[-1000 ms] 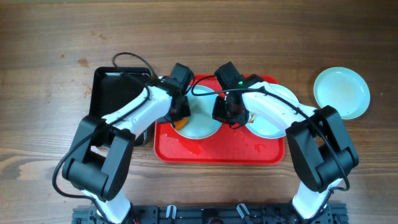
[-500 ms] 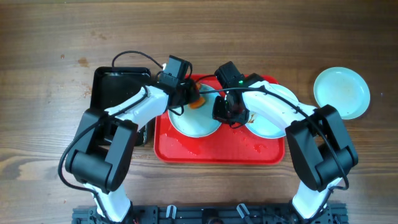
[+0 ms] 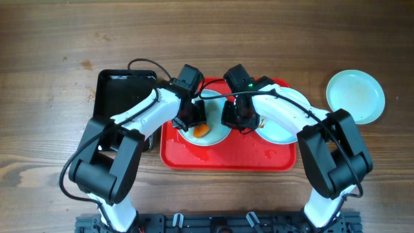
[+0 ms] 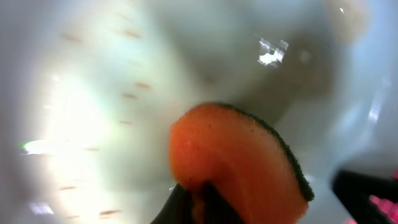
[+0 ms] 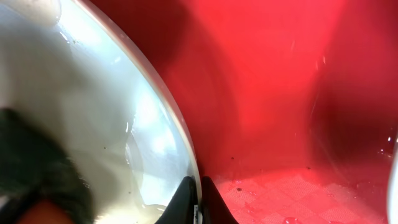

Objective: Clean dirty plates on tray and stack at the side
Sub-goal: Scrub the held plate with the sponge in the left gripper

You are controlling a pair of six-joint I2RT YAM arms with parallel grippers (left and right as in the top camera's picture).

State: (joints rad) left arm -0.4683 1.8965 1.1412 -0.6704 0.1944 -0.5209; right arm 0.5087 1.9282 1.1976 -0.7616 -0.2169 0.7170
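Overhead view: the tray (image 3: 226, 163) lies at the middle of the worktop (image 3: 65, 39) and serves as my reference. Two of the plates sit inside it: the first plate (image 3: 218, 134) in its left half, the second plate (image 3: 282, 133) in its right half. The third plate (image 3: 355, 96) rests on the worktop well apart from the tray's right edge, which I judge to be the stacking place. A black tray (image 3: 119, 97) lies just beside the tray's left edge. The left pincer (image 3: 194, 120) is over the first plate with an orange sponge (image 3: 202, 130) pressed to its front part. The right pincer (image 3: 238, 120) is between the two plates inside the tray. Left wrist view: the left pincer is closed tight on the sponge's near end, with the orange face and its dark green scouring edge against the plate. Small brown specks remain on the pale surface, so I judge scrubbing is in hand and not complete. Right wrist view: the right pincer's fingertips are nipped together on the rim of the first plate, with wet red tray floor beside it. I judge this grip is there to stop the plate sliding or turning under the sponge. Markings: I can read no brand, label or writing in any view.
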